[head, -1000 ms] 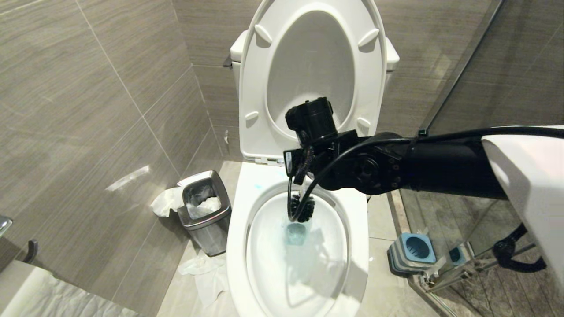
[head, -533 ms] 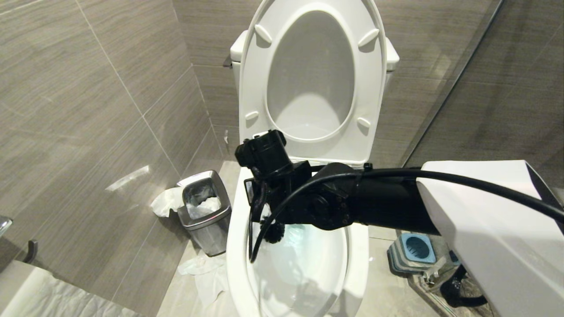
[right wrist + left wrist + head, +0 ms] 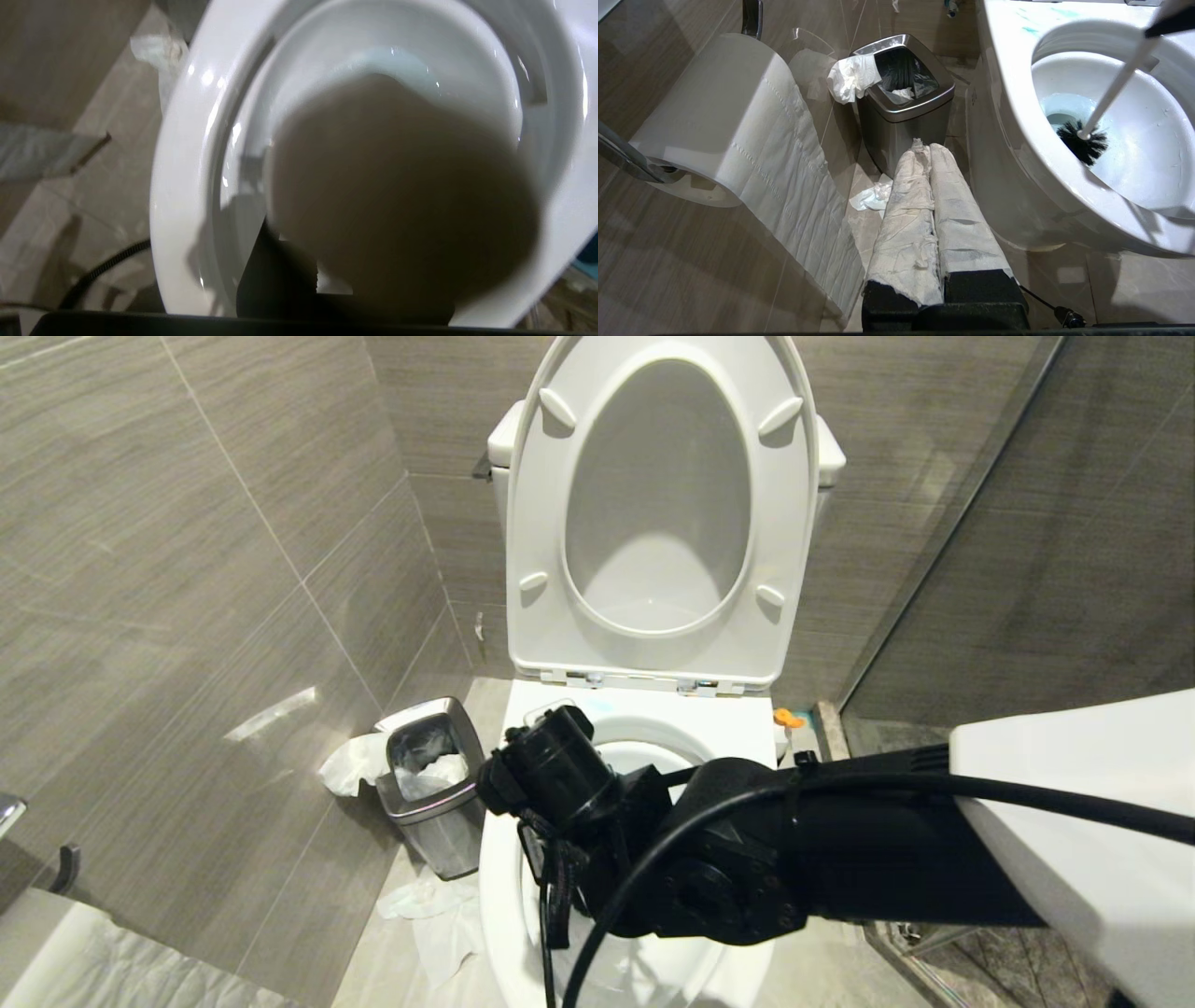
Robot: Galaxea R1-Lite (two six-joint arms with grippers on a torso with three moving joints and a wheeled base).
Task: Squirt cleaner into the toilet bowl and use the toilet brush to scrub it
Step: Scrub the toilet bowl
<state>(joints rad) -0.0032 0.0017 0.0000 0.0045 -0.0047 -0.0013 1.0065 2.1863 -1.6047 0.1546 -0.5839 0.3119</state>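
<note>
The toilet bowl (image 3: 499,915) (image 3: 1008,93) (image 3: 177,186) stands with seat and lid up. My right arm (image 3: 728,877) reaches across it from the right and hides most of the basin in the head view. My right gripper (image 3: 327,280) is shut on the toilet brush handle, whose flattened end (image 3: 402,186) fills the right wrist view. The left wrist view shows the slim white handle (image 3: 1120,74) slanting down to the black bristle head (image 3: 1080,142), low in the basin beside the cleaner-tinted blue water (image 3: 1057,105). Blue cleaner smears (image 3: 1029,30) mark the rim. My left gripper (image 3: 924,154), fingers wrapped in white paper, is shut and parked beside the toilet.
A steel bin (image 3: 434,784) (image 3: 906,93) with tissue hanging out stands left of the toilet. Crumpled tissue (image 3: 429,905) lies on the floor. A toilet roll (image 3: 714,116) hangs on the left wall. Tiled walls close in on the left and behind.
My right arm has swung from the back of the bowl toward its near left side, carrying the brush. The brush head, seen earlier at the drain, is now hidden in the head view.
</note>
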